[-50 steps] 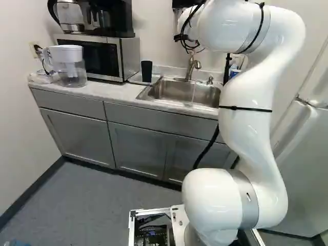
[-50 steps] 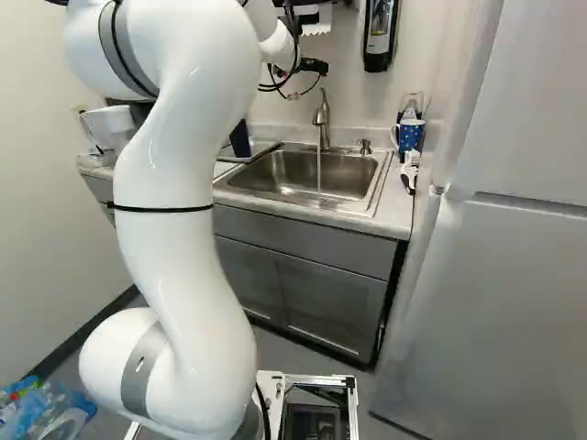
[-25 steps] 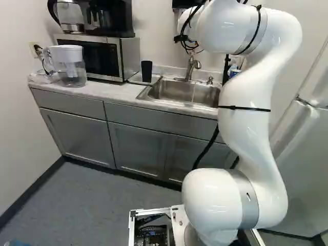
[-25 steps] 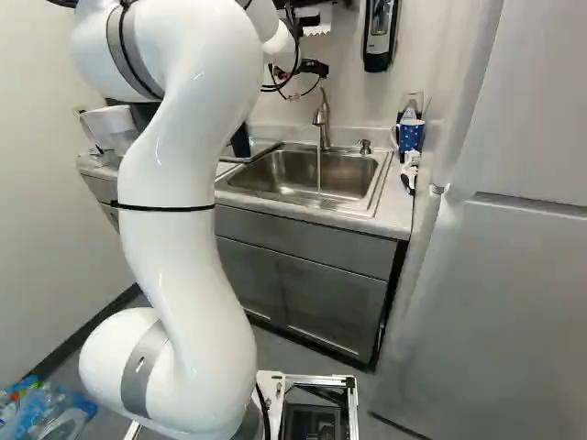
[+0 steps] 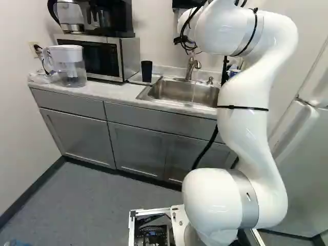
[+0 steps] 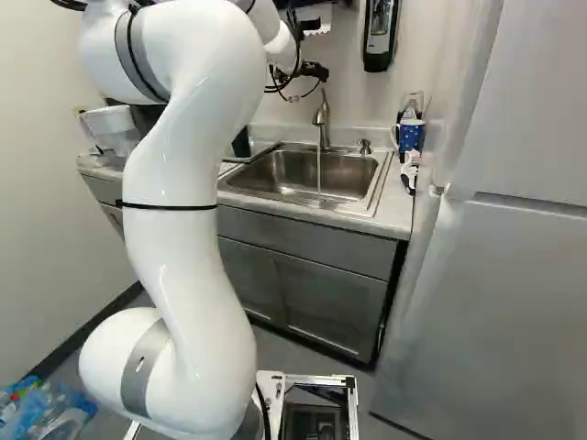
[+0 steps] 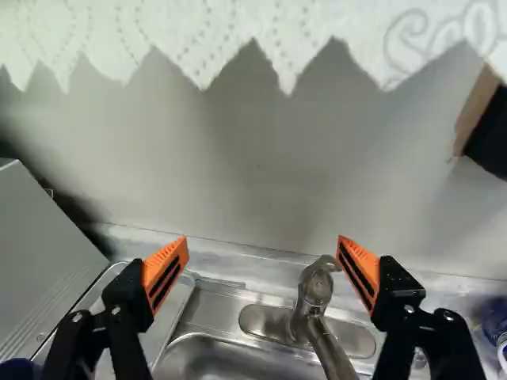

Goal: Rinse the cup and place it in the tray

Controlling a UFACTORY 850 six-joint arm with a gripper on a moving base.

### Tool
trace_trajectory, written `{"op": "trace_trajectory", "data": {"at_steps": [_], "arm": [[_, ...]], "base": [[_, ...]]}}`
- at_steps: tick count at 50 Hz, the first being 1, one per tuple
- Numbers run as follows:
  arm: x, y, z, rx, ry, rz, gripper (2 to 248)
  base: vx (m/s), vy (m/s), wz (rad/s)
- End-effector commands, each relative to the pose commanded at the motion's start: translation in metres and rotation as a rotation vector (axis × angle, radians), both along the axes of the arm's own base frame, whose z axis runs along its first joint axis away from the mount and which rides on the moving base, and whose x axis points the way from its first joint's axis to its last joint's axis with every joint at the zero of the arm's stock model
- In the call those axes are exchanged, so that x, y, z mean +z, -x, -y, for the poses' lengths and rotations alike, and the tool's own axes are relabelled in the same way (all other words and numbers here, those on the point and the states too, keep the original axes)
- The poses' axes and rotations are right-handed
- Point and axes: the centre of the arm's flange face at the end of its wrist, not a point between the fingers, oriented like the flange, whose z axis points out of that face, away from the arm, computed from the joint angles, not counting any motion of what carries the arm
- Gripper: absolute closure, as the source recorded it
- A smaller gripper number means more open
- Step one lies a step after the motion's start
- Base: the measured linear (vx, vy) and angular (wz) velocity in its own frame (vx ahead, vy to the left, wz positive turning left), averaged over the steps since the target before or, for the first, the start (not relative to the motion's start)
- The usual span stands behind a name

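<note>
The black gripper point(image 6: 315, 70) hangs above and behind the sink, near the wall. In the wrist view the gripper point(image 7: 263, 257) stands wide open, nothing between its orange pads; the faucet point(image 7: 314, 297) is beyond and below them. A dark cup point(image 5: 146, 70) stands upright on the tray point(image 5: 135, 80), left of the sink point(image 6: 307, 174). In the wrist view part of the tray point(image 7: 170, 309) shows beside one finger, with a dark rounded piece at its near corner, perhaps the cup. A thin stream of water point(image 6: 318, 170) falls from the faucet into the sink.
Left of the tray are a microwave point(image 5: 97, 56) and a water pitcher point(image 5: 69, 65). A blue dotted mug point(image 6: 411, 136) stands right of the sink, near the fridge point(image 6: 500, 302). Above hang a soap dispenser point(image 6: 380, 35) and paper towel point(image 7: 198, 39).
The arm's upper links have swung slightly left in the left base view and right in the right base view; the gripper has shifted a little. Base and cup have stayed put.
</note>
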Motion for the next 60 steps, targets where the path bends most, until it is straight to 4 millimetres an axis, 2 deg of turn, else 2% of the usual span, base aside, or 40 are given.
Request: {"op": "trace_trajectory", "data": {"at_steps": [15, 38, 60], "arm": [[-0.004, -0.007, 0.0, 0.004, -0.004, -0.025, 3], [-0.008, -0.006, -0.001, 0.007, -0.01, -0.069, 3], [-0.007, 0.013, -0.01, 0.018, -0.015, -0.108, 3]], "base": [[0.0, 0.0, 0.0], [0.0, 0.0, 0.0], [0.0, 0.0, 0.0]]}}
